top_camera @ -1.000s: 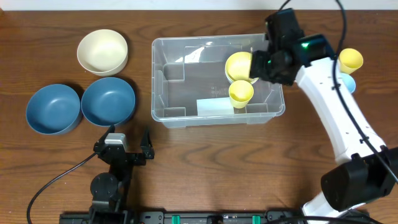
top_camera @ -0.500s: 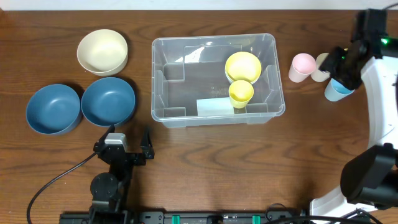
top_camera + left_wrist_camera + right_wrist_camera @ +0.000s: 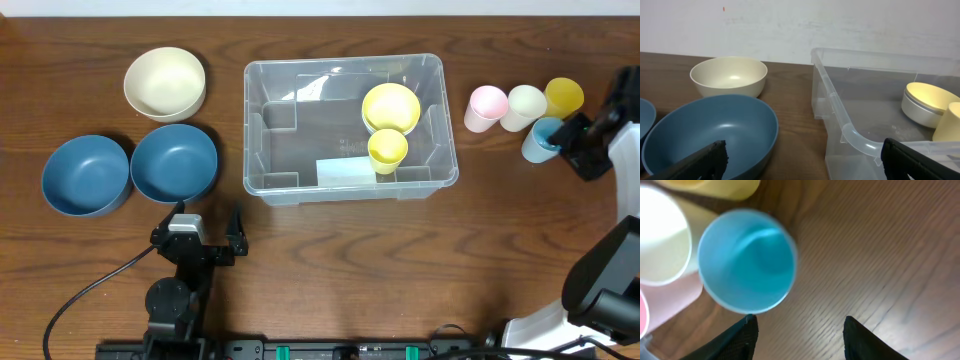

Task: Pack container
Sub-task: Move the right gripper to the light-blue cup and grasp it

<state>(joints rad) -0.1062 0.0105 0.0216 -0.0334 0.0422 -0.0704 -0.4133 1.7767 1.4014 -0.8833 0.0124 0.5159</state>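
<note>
Packing stands partway: the container (image 3: 300,130), well left of the parted right fingers (image 3: 747,332), holds a yellow bowl (image 3: 390,105) and yellow cup (image 3: 387,148). A blue cup (image 3: 745,260) waits just ahead of them; the left fingers (image 3: 705,160), also apart, face unpacked bowls (image 3: 715,130).

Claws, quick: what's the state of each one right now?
Left claw: open, empty.
Right claw: open, empty; the small light-blue plastic cup sits beside it, not gripped.

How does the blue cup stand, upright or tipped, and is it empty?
Upright and empty: the right wrist view looks straight down into the blue cup, showing a round rim and bare blue bottom.
</note>
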